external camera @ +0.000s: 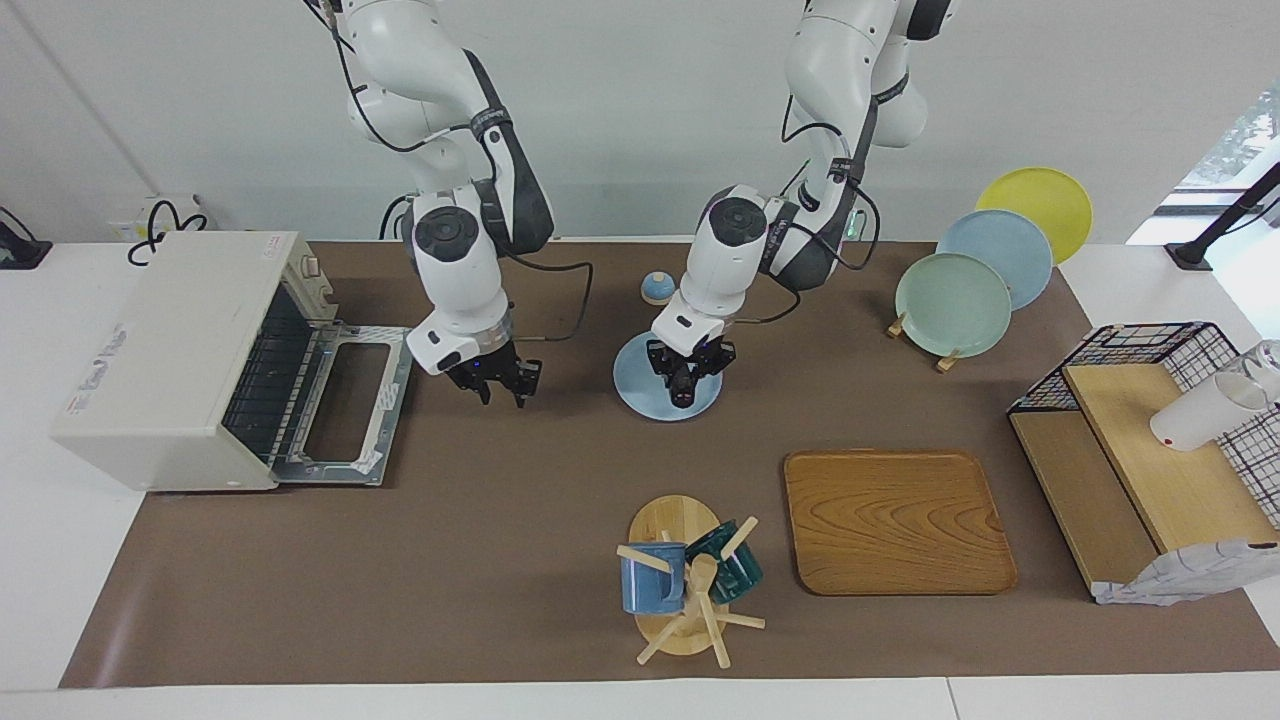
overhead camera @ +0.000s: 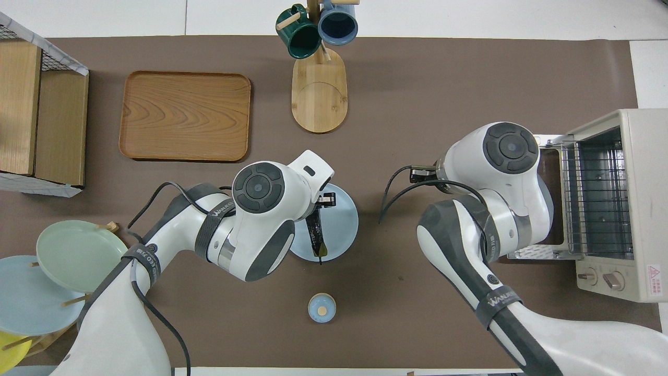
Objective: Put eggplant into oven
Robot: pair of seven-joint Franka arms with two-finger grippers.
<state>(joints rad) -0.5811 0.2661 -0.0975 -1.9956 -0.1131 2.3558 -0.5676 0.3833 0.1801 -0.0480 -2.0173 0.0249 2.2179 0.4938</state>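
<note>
We see the table from two high cameras half a turn apart. The facing view looks from across the table toward both white arms and the wall, taking in the whole brown mat, with the boxy off-white toaster oven (external camera: 185, 360) at one end. The overhead view looks steeply down from above the arms' own end, closer in, so their white links fill its lower half. Both views share the oven (overhead camera: 613, 206), the rectangular wooden tray (external camera: 897, 521) (overhead camera: 185, 116) and the round pale blue plate (external camera: 640, 385) (overhead camera: 342, 222).
</note>
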